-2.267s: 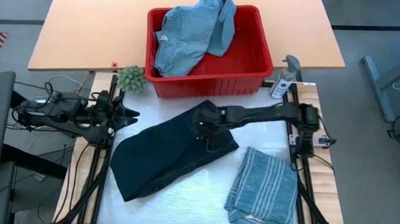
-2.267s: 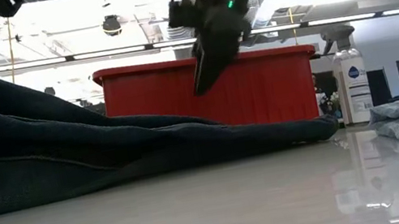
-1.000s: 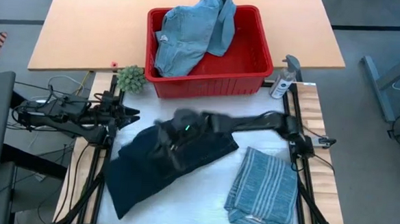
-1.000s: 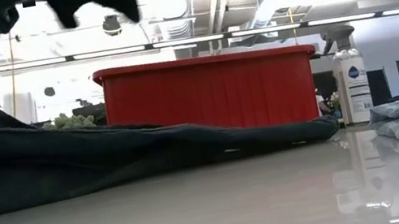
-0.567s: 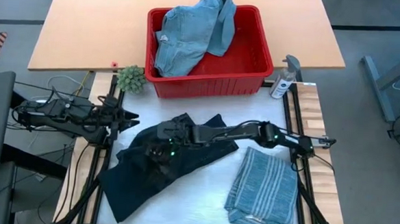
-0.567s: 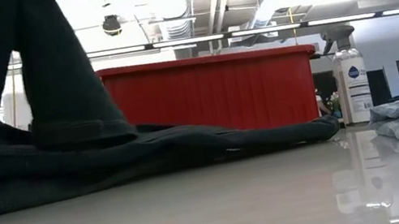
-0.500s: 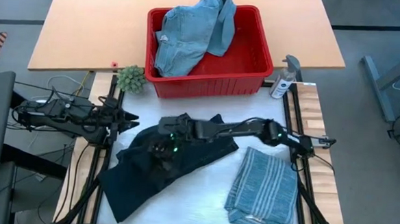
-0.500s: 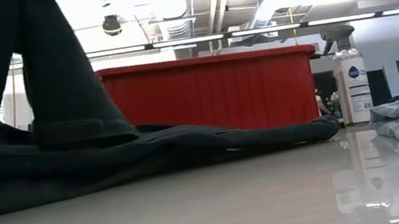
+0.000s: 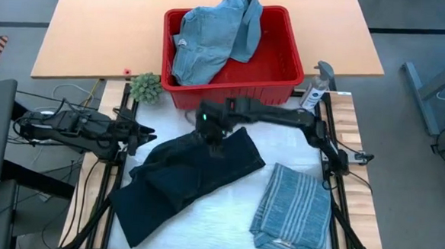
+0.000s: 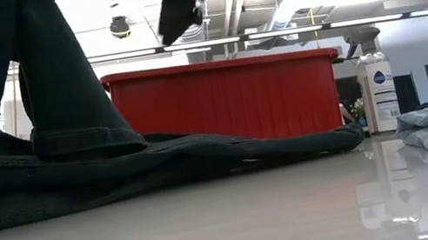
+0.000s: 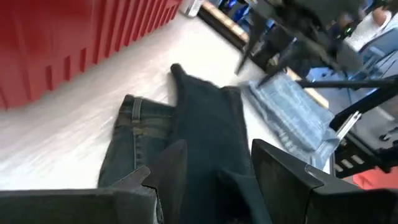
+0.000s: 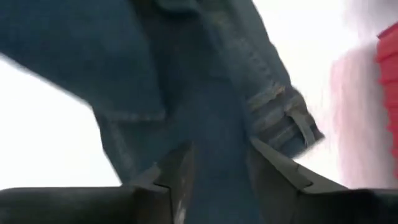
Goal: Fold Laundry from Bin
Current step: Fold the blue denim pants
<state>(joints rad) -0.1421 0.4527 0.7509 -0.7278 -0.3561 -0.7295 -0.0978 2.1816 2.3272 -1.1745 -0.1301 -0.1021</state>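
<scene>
The dark navy trousers (image 9: 189,176) lie partly folded over themselves on the white table top, near its left side. My right gripper (image 9: 211,131) is closing as it moves above their far end, close to the red bin (image 9: 285,86), and touches nothing; its wrist view shows the trousers (image 12: 205,93) below the fingers. A light blue denim garment (image 9: 212,40) lies in the bin and hangs over its far rim. A folded blue-grey striped cloth (image 9: 294,212) lies at the near right. My left gripper (image 9: 144,136) waits open at the table's left edge, pointing at the trousers (image 11: 205,124).
A spray bottle (image 9: 314,90) stands right of the bin. A small green plant (image 9: 145,88) sits left of it. A wooden table (image 9: 97,34) lies behind the bin. Bare white table top (image 9: 217,223) shows between the trousers and the striped cloth.
My right gripper carried part of the trousers toward the table's left, laid it over the rest, let go, then rose and drew back toward the bin. The trousers now lie doubled at their left part; their right end stayed in place.
</scene>
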